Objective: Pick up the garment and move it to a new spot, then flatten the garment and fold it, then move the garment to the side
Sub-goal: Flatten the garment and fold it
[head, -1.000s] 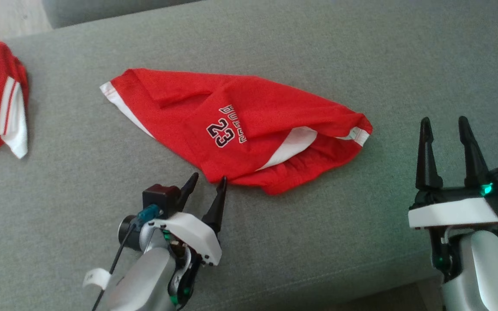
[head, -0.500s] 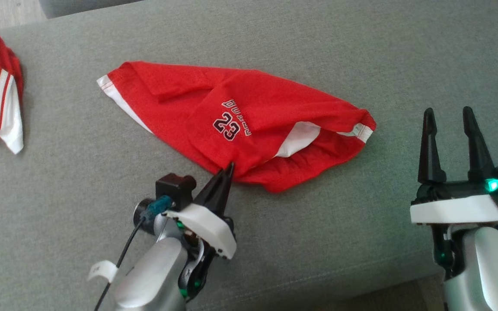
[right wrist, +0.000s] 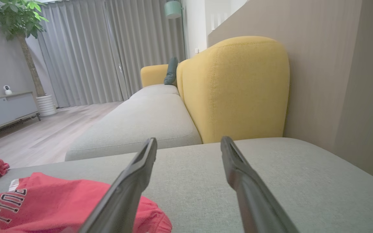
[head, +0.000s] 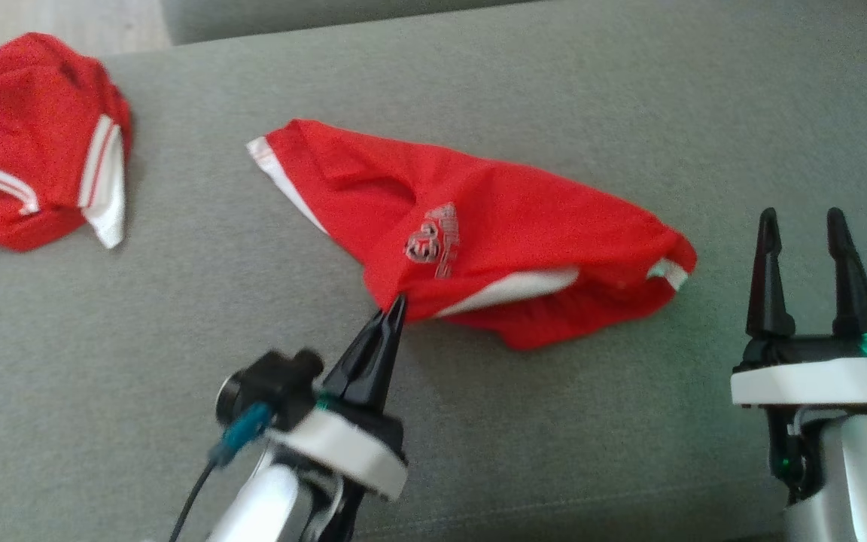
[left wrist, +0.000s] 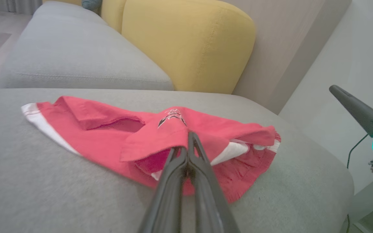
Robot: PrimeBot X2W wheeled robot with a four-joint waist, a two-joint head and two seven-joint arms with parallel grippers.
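- The red mesh garment with white trim and a dark printed number is lying crumpled across the middle of the grey fabric sofa seat. Its white-banded end is pointing toward the seat's left edge and its bunched end toward the right edge.
- The left gripper is reaching in from the seat's front edge and pinching the garment's near hem. Its two dark fingers are pressed together with a fold of red cloth caught between the tips.
- In the left wrist view, that pinched fold is standing up off the seat in a small peak, while the rest of the cloth is resting on the cushion.
- The right gripper is hovering near the seat's front right corner, apart from the garment's bunched end. Its fingers are spread wide with nothing between them and are pointing toward the back edge.
- A second red garment with white stripes is lying bunched near the seat's far left corner, well apart from the first.
- A yellow upholstered backrest is standing behind the seat's back edge.
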